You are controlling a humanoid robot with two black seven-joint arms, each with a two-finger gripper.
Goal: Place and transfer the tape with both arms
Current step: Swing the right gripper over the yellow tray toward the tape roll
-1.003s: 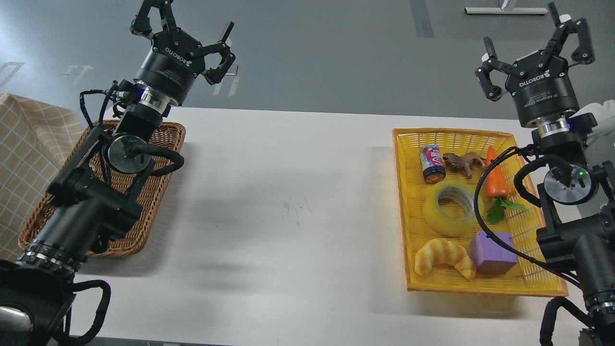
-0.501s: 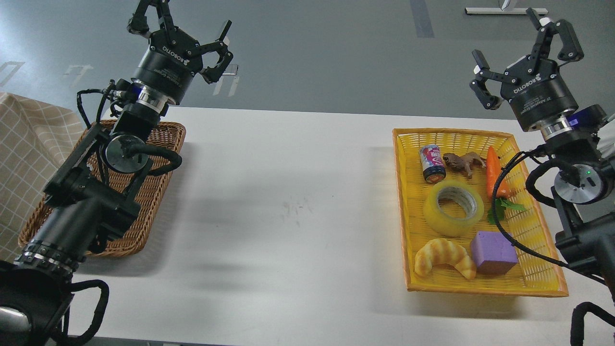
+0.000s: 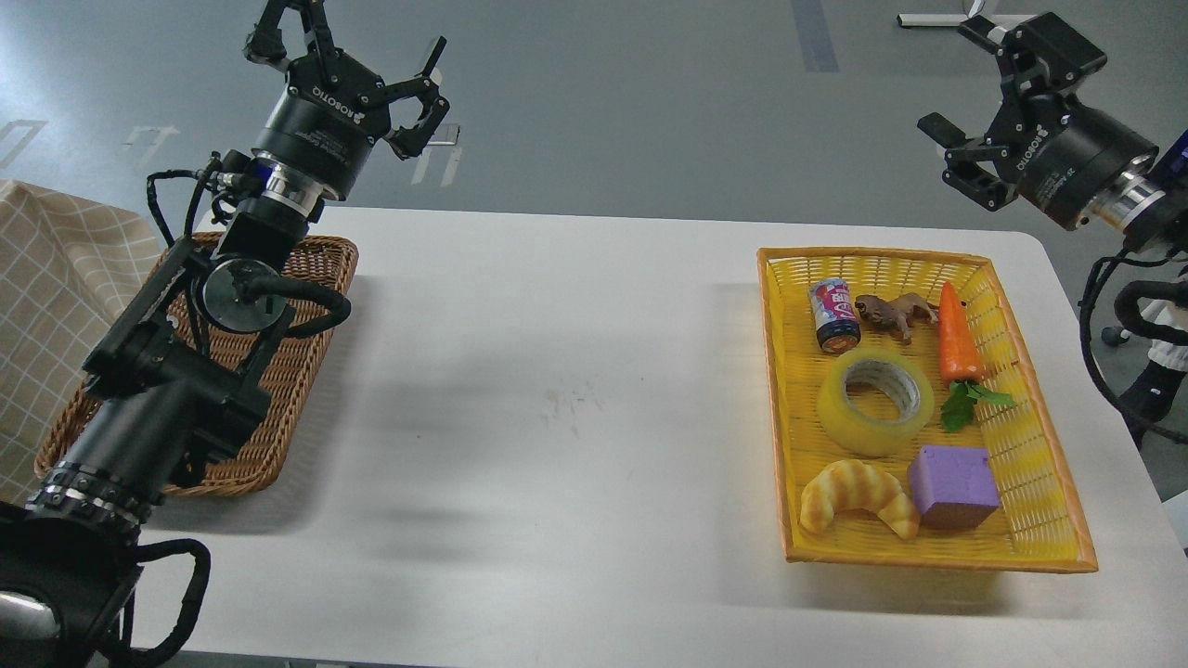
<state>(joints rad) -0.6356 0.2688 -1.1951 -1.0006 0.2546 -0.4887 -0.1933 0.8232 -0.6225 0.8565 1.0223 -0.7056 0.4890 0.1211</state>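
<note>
The tape (image 3: 875, 401) lies in our yellow basket (image 3: 1030, 520) among croissant (image 3: 856, 495), carrot (image 3: 956, 339), can (image 3: 834, 315); both grippers, left (image 3: 357, 42) and right (image 3: 968, 88), hang spread, empty.

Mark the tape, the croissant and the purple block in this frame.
tape (image 3: 849, 429): head view, on the yellow outer wall of the roll.
croissant (image 3: 854, 494): head view, on its ridged middle.
purple block (image 3: 951, 484): head view, on its top face.

left gripper (image 3: 357, 42): "ROBOTIQ", white on black body
right gripper (image 3: 965, 88): "ROBOTIQ" on body, smaller print beside it unreadable
can (image 3: 835, 315): label print, illegible
</note>
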